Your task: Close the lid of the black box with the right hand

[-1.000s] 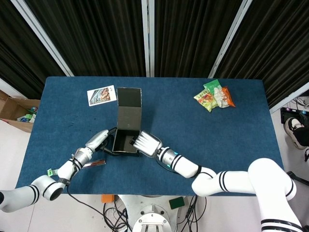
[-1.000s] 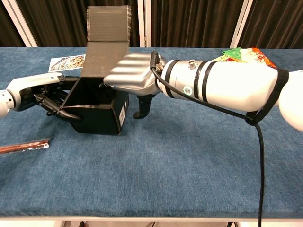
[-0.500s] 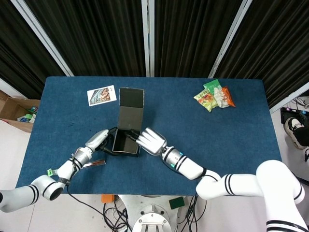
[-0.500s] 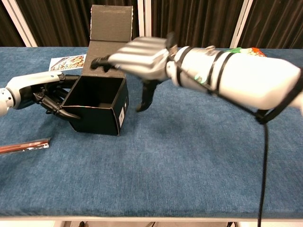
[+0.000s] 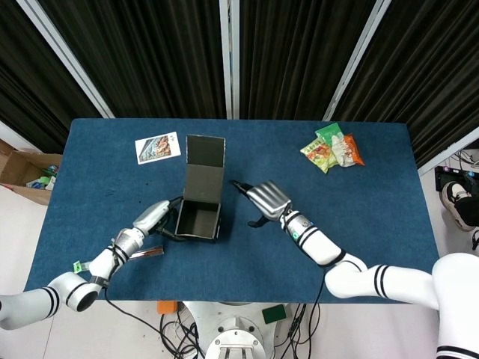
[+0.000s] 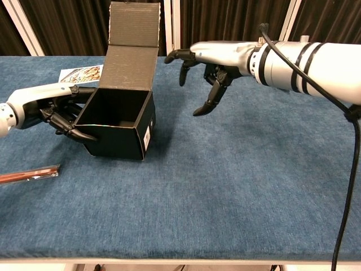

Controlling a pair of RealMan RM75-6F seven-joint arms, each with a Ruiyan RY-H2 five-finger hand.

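Observation:
The black box (image 5: 197, 221) (image 6: 117, 125) stands open on the blue table, its lid (image 5: 202, 171) (image 6: 131, 46) leaning back away from me. My left hand (image 5: 155, 218) (image 6: 61, 111) holds the box's left wall, fingers wrapped on its side. My right hand (image 5: 266, 200) (image 6: 213, 61) hovers in the air to the right of the lid, palm down, fingers apart and drooping, holding nothing. It touches neither the box nor the lid.
A picture card (image 5: 158, 147) (image 6: 79, 74) lies behind the box on the left. Snack packets (image 5: 332, 148) sit at the far right. A thin red-brown stick (image 5: 147, 253) (image 6: 29, 174) lies near the front left edge.
My right hand lifted from over the box mouth and swung right, now clear of the box. The lid stands slightly more upright. The left hand stayed on the box.

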